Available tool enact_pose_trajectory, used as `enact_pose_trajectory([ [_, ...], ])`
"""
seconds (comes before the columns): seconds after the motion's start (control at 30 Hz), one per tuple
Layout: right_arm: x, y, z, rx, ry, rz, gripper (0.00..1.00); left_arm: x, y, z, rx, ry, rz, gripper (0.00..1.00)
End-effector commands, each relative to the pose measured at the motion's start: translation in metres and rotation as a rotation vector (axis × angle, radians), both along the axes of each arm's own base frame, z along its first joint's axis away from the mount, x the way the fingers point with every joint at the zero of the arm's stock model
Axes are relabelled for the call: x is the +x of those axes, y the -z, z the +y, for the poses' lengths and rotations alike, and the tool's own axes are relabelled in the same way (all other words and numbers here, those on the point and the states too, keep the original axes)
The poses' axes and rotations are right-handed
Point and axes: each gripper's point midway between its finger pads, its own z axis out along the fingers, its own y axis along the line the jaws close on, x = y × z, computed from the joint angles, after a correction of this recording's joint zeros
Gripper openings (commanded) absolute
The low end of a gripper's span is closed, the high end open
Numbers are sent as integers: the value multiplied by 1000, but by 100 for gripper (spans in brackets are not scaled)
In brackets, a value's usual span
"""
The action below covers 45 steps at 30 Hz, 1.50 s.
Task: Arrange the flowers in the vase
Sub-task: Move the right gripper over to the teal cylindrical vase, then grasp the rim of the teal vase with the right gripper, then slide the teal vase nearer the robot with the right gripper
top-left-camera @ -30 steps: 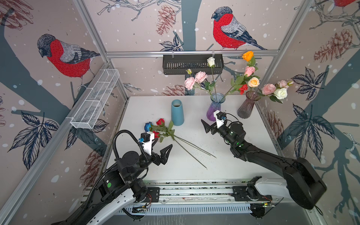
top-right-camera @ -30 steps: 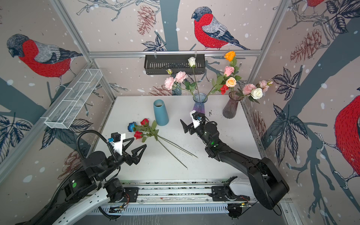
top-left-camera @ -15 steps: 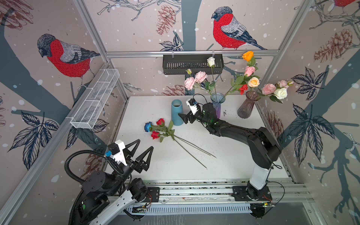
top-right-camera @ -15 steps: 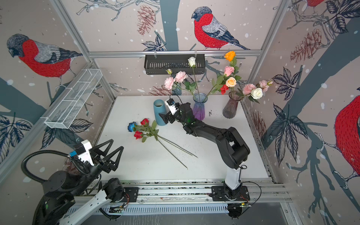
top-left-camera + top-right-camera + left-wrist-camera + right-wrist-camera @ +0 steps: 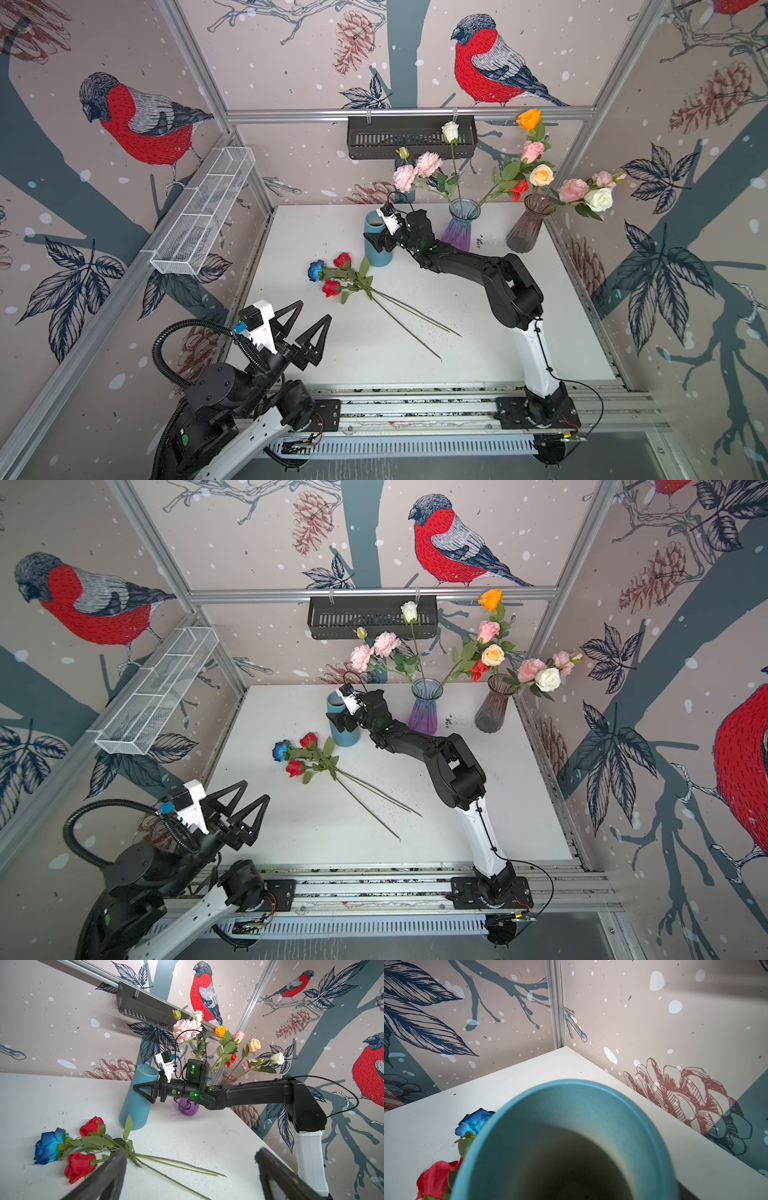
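At the front-left edge of the table [image 5: 457, 365] the left gripper [image 5: 314, 310] hovers, jaws spread and empty. The flowers [image 5: 345, 278] lie mid-left, stems pointing toward bare tabletop. The right gripper [image 5: 374, 241] straddles the blue vase [image 5: 378, 255] near the back edge; whether it grips the vase cannot be told.

We see two slim arms, black at the joints and upper links, each with a white lower link [image 5: 536, 357] and a black plate [image 5: 515, 411] on a silver rail [image 5: 415, 409]. The left arm [image 5: 224, 386] carries a ribbed black hose [image 5: 154, 353], a white camera block [image 5: 259, 322] with a blue plug [image 5: 238, 328], and black triangular open-frame fingers [image 5: 320, 332]. On the right arm [image 5: 478, 266], green lights [image 5: 193, 1094] dot the wrist, and a thin black cable [image 5: 176, 1047] loops over it.
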Motion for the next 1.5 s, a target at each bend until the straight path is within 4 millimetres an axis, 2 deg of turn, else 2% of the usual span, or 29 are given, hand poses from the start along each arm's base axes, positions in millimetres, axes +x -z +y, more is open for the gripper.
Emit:
enact_pose_trajectory([
  [0.0, 6, -4, 5, 37, -5, -8, 87, 1, -3, 4, -17, -17, -3, 97],
  [0.17, 5, -7, 9, 61, -35, -21, 82, 0, -3, 3, -17, -15, -4, 97],
  [0.27, 0, -13, 9, 74, -59, -35, 72, 1, -3, 3, -15, -17, -3, 97],
  [0.43, -9, -26, 1, 88, -57, -77, 71, 1, -3, 4, -15, -19, -4, 97],
  [0.63, -32, -37, -19, 64, -49, -112, 71, 1, -2, 3, -14, -19, -5, 97],
  [0.87, -82, -41, -59, 29, -65, -111, 71, 0, -4, 1, -13, -4, -14, 97],
  [1.03, -130, -46, -97, 11, -54, -104, 71, 0, -3, 0, -9, 0, -16, 97],
  [1.23, -189, -39, -137, -20, -44, -61, 72, 1, -2, -3, -2, 4, -14, 97],
  [1.47, -245, -38, -172, -10, -15, -65, 73, 8, 3, -14, 39, 19, 17, 97],
])
